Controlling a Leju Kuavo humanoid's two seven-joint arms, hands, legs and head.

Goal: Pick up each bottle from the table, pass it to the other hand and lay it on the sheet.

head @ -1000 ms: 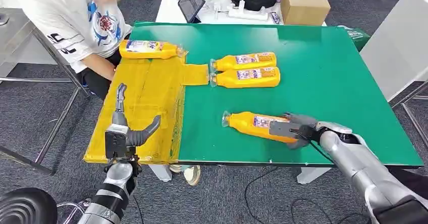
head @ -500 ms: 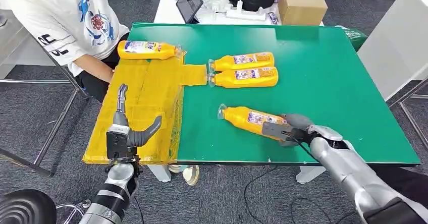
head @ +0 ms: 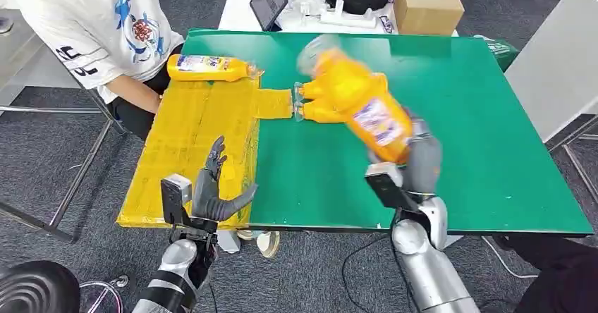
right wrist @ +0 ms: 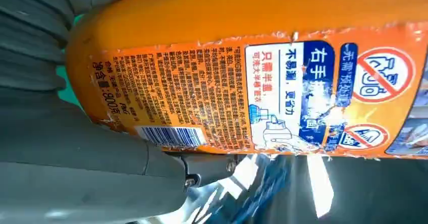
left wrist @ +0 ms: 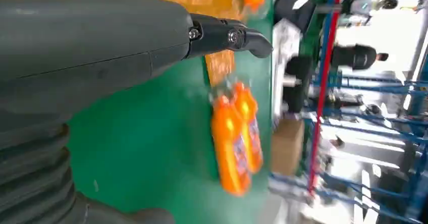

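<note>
Lifted since the earlier frame: orange bottle, formerly lying at lower centre of the green table, now raised off it, blurred, tilted with its cap end toward upper centre of the head view.
Right hand: turned upward at lower centre-right, fingers wrapped around the bottle's base; label and barcode close up in the right wrist view.
Left hand: shifted slightly down and rightward, at lower left over the near edge of the yellow sheet, fingers spread, holding nothing.
Two bottles lie side by side at table centre, partly hidden.
One bottle lies at the sheet's far edge.
Person in white shirt: upper left.
</note>
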